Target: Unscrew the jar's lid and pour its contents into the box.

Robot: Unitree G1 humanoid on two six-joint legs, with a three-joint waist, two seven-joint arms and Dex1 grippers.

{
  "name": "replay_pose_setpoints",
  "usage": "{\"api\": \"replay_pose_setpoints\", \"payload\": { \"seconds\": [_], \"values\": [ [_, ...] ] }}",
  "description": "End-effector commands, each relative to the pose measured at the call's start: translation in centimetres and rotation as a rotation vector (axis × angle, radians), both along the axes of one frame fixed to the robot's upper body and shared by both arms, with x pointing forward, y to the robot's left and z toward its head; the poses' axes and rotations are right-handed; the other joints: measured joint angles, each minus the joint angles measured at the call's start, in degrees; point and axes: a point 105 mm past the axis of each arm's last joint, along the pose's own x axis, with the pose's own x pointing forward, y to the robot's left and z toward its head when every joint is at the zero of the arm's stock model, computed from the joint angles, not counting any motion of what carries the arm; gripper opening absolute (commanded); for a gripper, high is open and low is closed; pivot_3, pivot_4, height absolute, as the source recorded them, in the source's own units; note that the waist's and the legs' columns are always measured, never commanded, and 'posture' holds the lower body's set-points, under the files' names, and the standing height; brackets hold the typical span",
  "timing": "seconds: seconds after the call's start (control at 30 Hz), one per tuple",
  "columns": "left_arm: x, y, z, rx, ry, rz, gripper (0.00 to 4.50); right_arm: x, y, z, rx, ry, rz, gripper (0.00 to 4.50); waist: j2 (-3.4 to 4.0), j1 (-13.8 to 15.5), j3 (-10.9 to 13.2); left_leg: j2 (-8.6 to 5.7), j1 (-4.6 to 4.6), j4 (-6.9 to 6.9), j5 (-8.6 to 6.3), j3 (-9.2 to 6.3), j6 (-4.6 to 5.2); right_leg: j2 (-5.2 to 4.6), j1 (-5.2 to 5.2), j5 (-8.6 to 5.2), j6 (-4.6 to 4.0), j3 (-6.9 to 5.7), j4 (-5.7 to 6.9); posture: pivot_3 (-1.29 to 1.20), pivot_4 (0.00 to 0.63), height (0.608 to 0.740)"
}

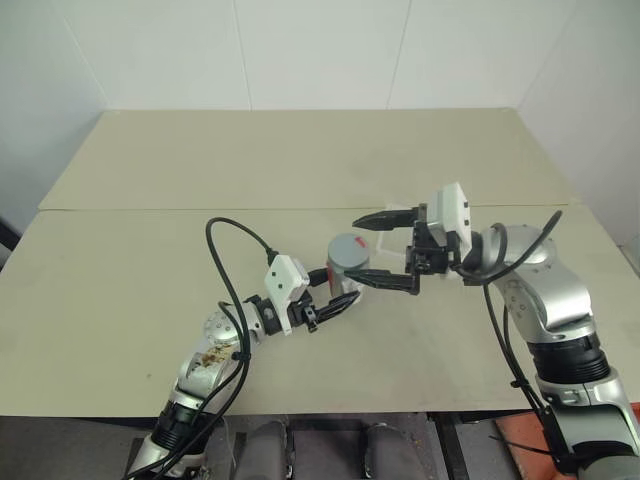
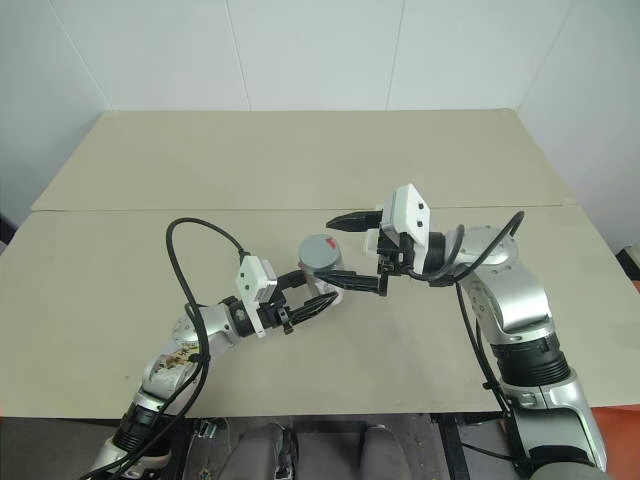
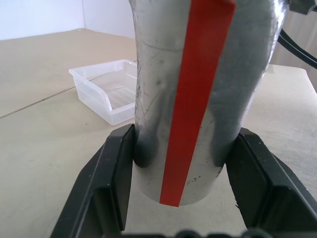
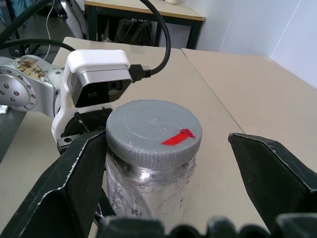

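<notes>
The jar, silver with a red stripe down its side, stands upright just above the table with my left gripper shut on its lower body. The black fingers press both sides of it. The grey lid, marked with a small red patch, sits on the jar. My right gripper comes in level from the right and stands open, one finger against the lid's side and the other well apart from it. The clear plastic box rests on the table to the right of the jar. I cannot make out the contents.
The beige table has a seam running across it behind the arms and wide bare surface to the left and far side. A black cable loops above my left forearm. The table's front edge lies close below both arms.
</notes>
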Motion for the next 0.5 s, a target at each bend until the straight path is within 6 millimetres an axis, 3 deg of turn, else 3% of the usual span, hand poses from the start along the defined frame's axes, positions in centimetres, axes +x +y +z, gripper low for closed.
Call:
{"api": "replay_pose_setpoints", "payload": {
  "seconds": [0.03,0.3,0.5],
  "values": [
    [-0.4,-0.3,0.8,-0.014,-0.041,-0.025,2.43,-0.1,-1.3,1.5,0.031,-0.044,-0.02,4.45,0.0,0.0,0.0,0.0,0.0,0.0,0.0,0.0,0.0,0.0,0.0,0.0,0.0,0.0,0.0,0.0,0.15,0.74],
    [-0.5,-0.2,0.7,-0.011,-0.042,-0.031,2.43,0.1,-2.5,1.0,0.006,-0.033,-0.055,4.45,0.0,0.0,0.0,0.0,0.0,0.0,0.0,0.0,0.0,0.0,0.0,0.0,0.0,0.01,0.0,0.0,0.15,0.74],
    [-0.5,-0.2,0.6,-0.009,-0.043,-0.032,2.43,-1.2,-2.6,1.0,-0.004,-0.03,-0.002,4.45,0.0,0.0,0.0,0.0,0.0,0.0,0.0,0.0,0.0,0.0,0.01,0.0,0.0,0.01,0.0,0.0,0.15,0.74]
  ]
}}
